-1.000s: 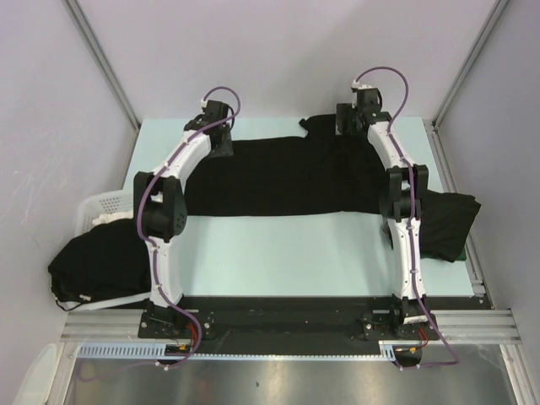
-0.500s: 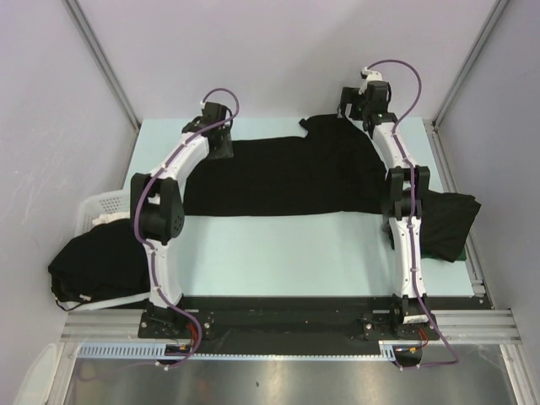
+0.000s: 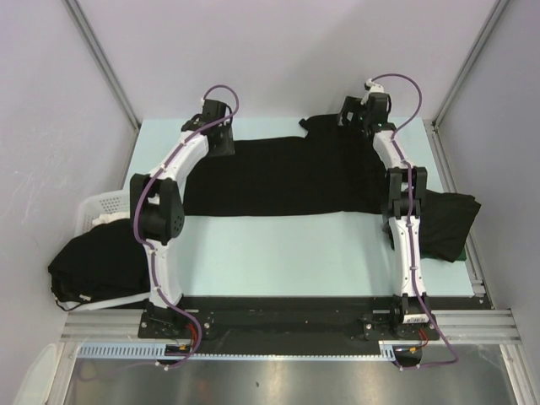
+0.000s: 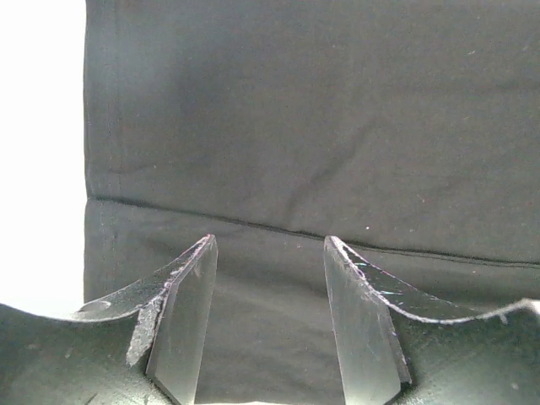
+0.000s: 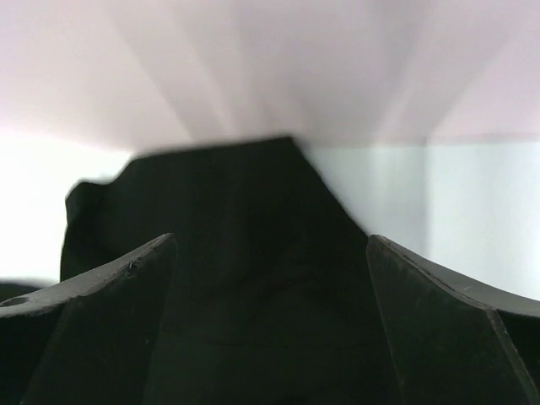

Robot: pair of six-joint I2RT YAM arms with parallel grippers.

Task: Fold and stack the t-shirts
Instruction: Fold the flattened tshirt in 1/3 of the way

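Black t-shirt (image 4: 337, 126) beneath left pincer (image 4: 267, 243)

Seen from my remote desk: a heaped black shirt (image 3: 97, 261) buries most of the white basket (image 3: 99, 205); the right arm (image 3: 408, 240) cuts across the folded shirt (image 3: 451, 215); my right wrist camera renders the spread shirt (image 5: 245, 253) as blur.

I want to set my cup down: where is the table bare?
Bare: the table strip between the spread t-shirt and the arm bases. Crowded: the far half under that shirt, folded t-shirt at right edge, basket at left.
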